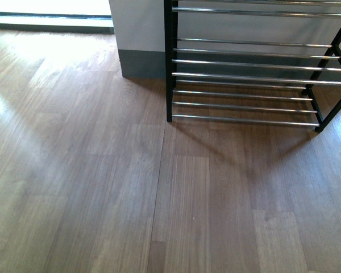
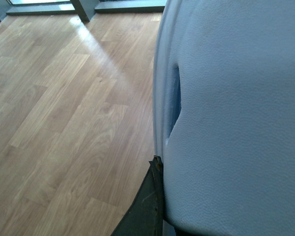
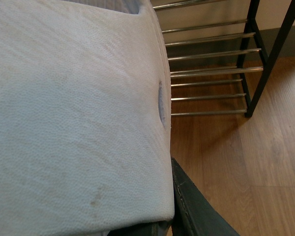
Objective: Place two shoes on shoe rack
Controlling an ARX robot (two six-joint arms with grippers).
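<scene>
Black, the left gripper's finger [image 2: 146, 206] presses on a pale blue slide [image 2: 236, 123], held clear of the wooden floor [image 2: 64, 123]. Only that one finger shows, yet the slide sits clamped against it. The right gripper's finger [image 3: 194, 211] likewise grips the other slide [image 3: 73, 123], whose pebbled surface looks off-white and faintly stained, near the shoe rack [image 3: 206, 71]. In the front view the rack's chrome bars [image 1: 244, 74] stand before a grey wall [image 1: 136, 28].
</scene>
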